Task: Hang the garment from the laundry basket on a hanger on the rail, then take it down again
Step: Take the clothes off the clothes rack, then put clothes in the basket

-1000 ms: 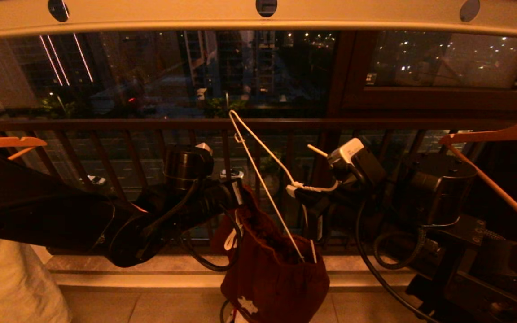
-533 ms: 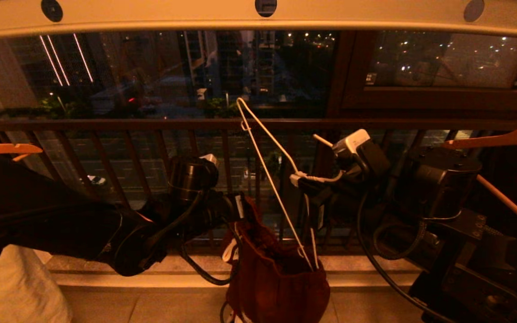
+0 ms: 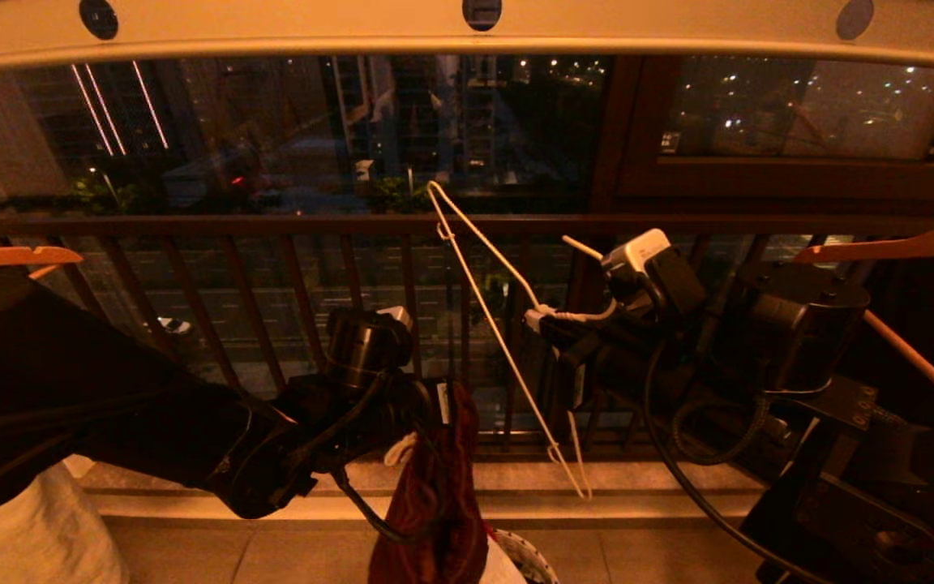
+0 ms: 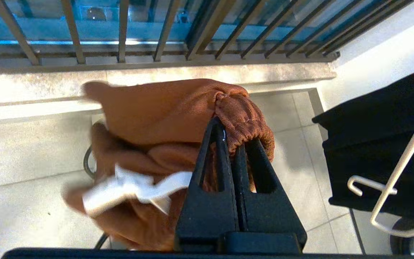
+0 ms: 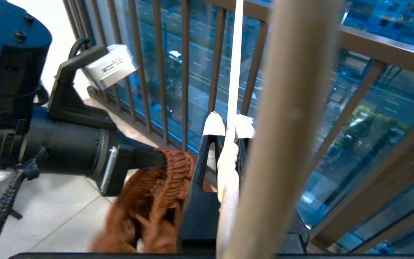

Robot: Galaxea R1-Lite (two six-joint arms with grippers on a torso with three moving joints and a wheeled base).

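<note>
Head view: the left end effector (image 3: 434, 401) is clenched on the shorts (image 3: 430, 495), which hang free below it above the basket (image 3: 528, 560), while the right end effector (image 3: 544, 324) is clamped on the neck of the hanger (image 3: 499, 324), apart from the cloth and below the rail (image 3: 467, 36). Left wrist view: the pinch sits on the gathered waistband (image 4: 243, 122), so lowering straight into the basket looks best, with open floor (image 4: 31, 151) below. Right wrist view: the railing (image 5: 185, 72) is near, leaving little room outward.
</note>
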